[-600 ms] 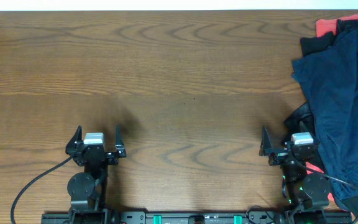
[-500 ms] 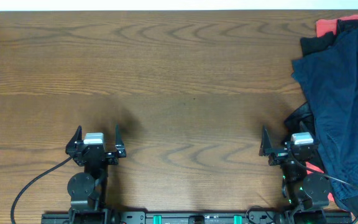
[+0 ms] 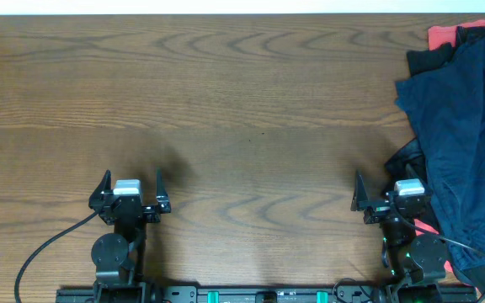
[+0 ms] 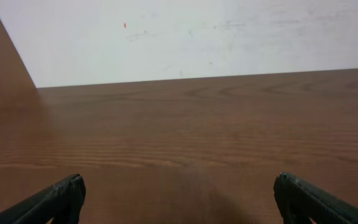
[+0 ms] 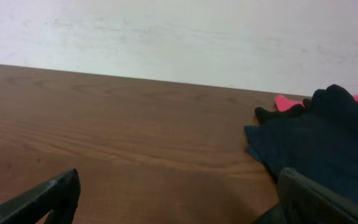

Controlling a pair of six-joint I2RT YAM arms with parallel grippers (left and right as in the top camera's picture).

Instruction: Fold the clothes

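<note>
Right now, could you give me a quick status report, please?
Left hand, right hand open, empty. Clothes heaped beside right hand, ungripped. Nothing in the way.

Robot test bench: wood table [image 3: 242,101], scuffed white wall [image 4: 229,31].

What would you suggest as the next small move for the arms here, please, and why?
Probably the right gripper should reach to its right, toward the near edge of the navy garment on top of the clothes. Both grippers have open, empty fingers. The left gripper faces only bare table, while the heap lies beside the right arm.
</note>
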